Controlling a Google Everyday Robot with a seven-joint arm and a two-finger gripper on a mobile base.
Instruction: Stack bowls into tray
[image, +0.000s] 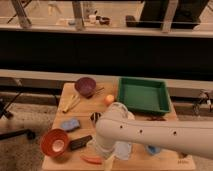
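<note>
On the wooden table (67, 92) the three bowls are sitting well apart: the orange-red bowl (55, 142) at the near left corner, the purple bowl (85, 86) by the far edge, and the blue bowl (152, 149) peeking out from under the arm near the front. None is lying in the green tray (142, 95), which is waiting at the far right. The gripper (109, 159) is hanging low over the front edge, between the orange-red and blue bowls, its jaws spread wide and carrying nothing that I can make out. To my eye it is lining up for a first pick. It should be dropping one jaw inside a rim and one outside, pinching the wall firmly, then lifting high enough to be clearing the orange fruit (109, 99) and the small metal cup (95, 117) on the way to the tray. Taking the widest bowl first would be keeping the stack steadier.
</note>
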